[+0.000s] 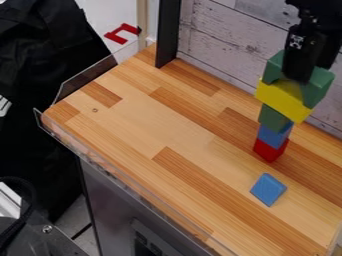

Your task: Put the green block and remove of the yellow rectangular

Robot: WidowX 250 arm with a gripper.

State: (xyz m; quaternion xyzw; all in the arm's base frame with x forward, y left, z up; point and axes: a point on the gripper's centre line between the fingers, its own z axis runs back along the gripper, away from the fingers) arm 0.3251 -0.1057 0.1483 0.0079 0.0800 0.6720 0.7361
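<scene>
Nearest you, a loose blue block (268, 189) lies on the wooden counter (137, 120), just in front of the stack, so allow for it if you bring anything down on this side. The stack rises from a red block (270, 150) through a second blue block (273, 135) and a small green block (273, 118) to the yellow block (284, 100), with the big green block (320, 86) on top. Your gripper (298, 77) hangs at the middle of that top piece; I cannot tell whether it is open, closed or holding it. The yellow block lies directly below, its long axis running from upper left to lower right, like the green one's. Judge the green first: it covers the yellow. Your room is toward the left, along the wood; the plank wall (220, 37) stands close behind.
</scene>
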